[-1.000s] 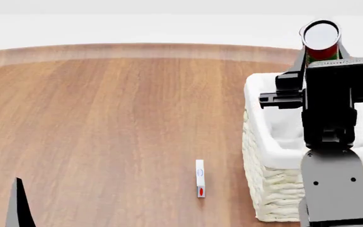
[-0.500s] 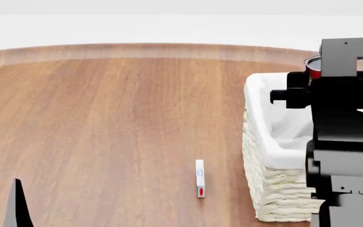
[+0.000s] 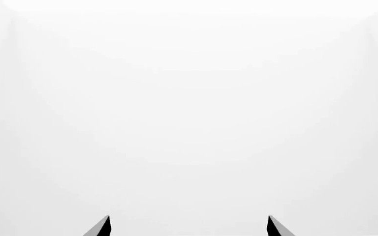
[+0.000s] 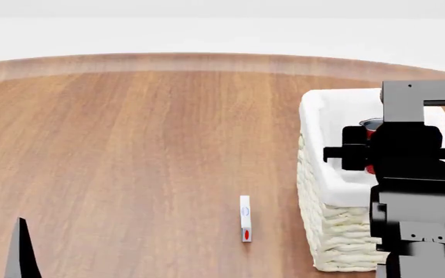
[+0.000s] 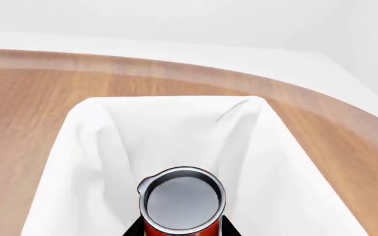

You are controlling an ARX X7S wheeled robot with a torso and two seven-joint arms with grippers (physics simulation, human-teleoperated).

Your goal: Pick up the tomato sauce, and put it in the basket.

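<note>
Right gripper (image 5: 182, 230): only the black finger stubs show in the right wrist view, one on each side of the can's red body, pressed against it; clamped on the can.
Tomato sauce (image 5: 181, 202): upright between those fingers, silver-white top facing the wrist camera, red label visible below the rim. In the head view only a sliver of its rim and red side (image 4: 371, 128) shows past the arm.
Can relative to basket: held over the white-lined interior, within the outline of the rim in both views. Whether its base touches the lining cannot be told; the lower part is hidden.
Basket (image 4: 319, 174): cream woven wall, white cloth folded over the rim, standing on the wooden table (image 4: 145, 145) at the robot's right. The right wrist view shows its lined hollow (image 5: 104, 147) with nothing else inside the visible part.
Right arm (image 4: 412, 191): black links cover the basket's near right portion in the head view.
Left gripper (image 3: 187, 227): two dark fingertips set apart, nothing between them, facing a blank white background. One tip (image 4: 21, 249) shows at the head view's lower left.
Small white card (image 4: 245, 218): lies on the table, well apart from the basket's near left corner, with a red mark at its near end.
</note>
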